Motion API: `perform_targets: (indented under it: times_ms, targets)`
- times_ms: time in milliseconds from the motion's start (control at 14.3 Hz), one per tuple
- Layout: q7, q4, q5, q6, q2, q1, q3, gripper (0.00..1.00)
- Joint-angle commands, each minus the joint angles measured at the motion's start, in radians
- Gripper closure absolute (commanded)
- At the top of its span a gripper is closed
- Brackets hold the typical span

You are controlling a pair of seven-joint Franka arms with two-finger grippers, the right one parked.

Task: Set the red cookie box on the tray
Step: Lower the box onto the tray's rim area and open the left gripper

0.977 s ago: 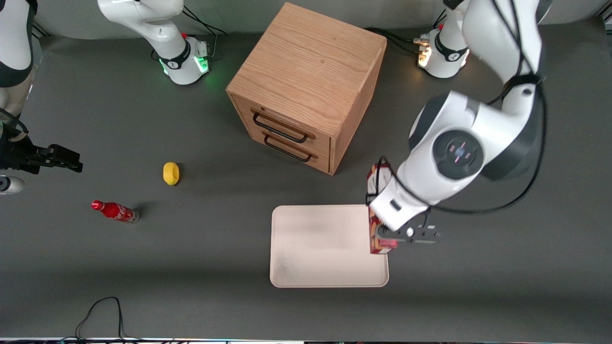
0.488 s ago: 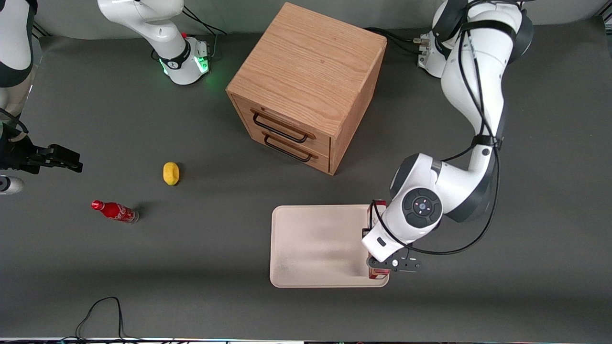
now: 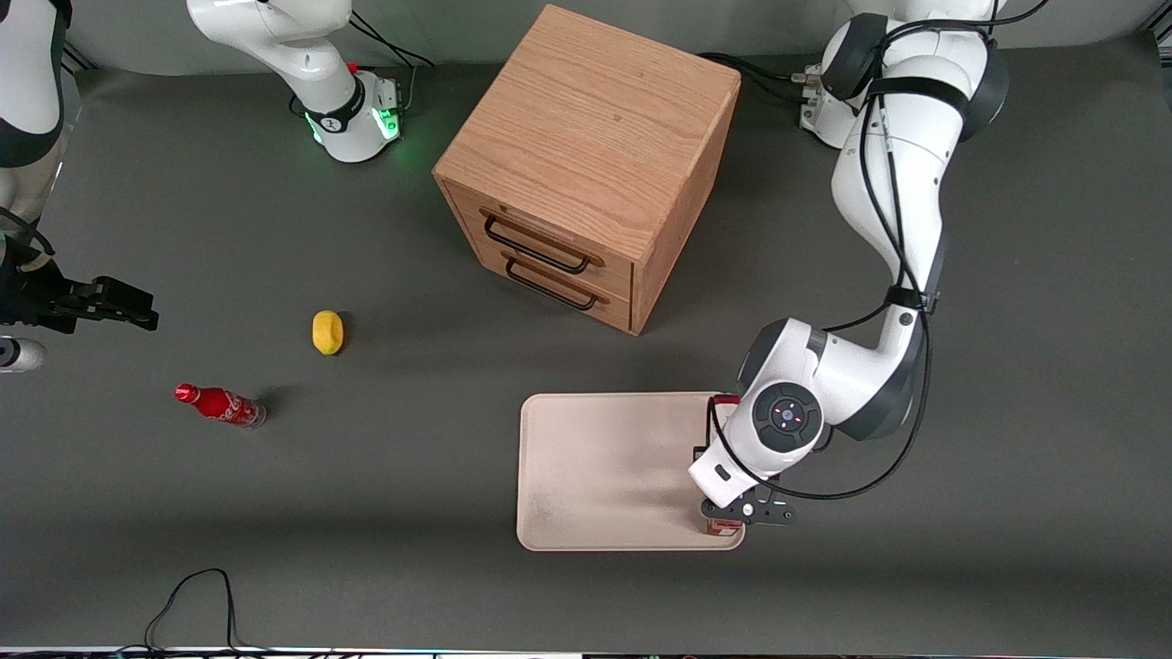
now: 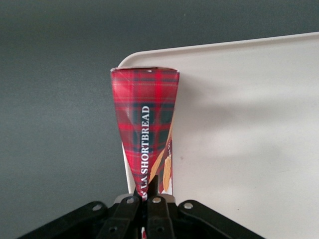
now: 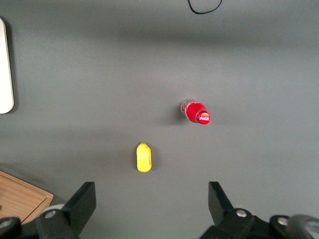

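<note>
Dark grey worktop [image 3: 366,476]. Claw [image 3: 732,513] hung low over tray [image 3: 595,476], near its edge toward working arm's end, fingers closed on cookie box [image 4: 146,127]. Box held along that edge, over corner, likely because grip near middle let its length settle flat inside rim.

gripper [image 3: 730,514] low over tray [image 3: 604,476], at its edge toward the working arm | red cookie box [image 3: 726,524] under it, mostly hidden | wooden drawer cabinet [image 3: 586,165] farther from camera
</note>
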State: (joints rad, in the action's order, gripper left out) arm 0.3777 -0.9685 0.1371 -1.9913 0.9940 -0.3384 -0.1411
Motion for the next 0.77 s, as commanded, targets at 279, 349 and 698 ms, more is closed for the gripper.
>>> perform_targets:
  times_ms: [279, 349, 698]
  targets:
    - [0.113, -0.024, 0.035, -0.004, -0.023, -0.022, 0.002, 1.00]
    - [0.134, -0.024, 0.036, -0.004, -0.023, -0.022, 0.002, 1.00]
    - [0.133, -0.030, 0.039, -0.004, -0.024, -0.014, 0.002, 0.00]
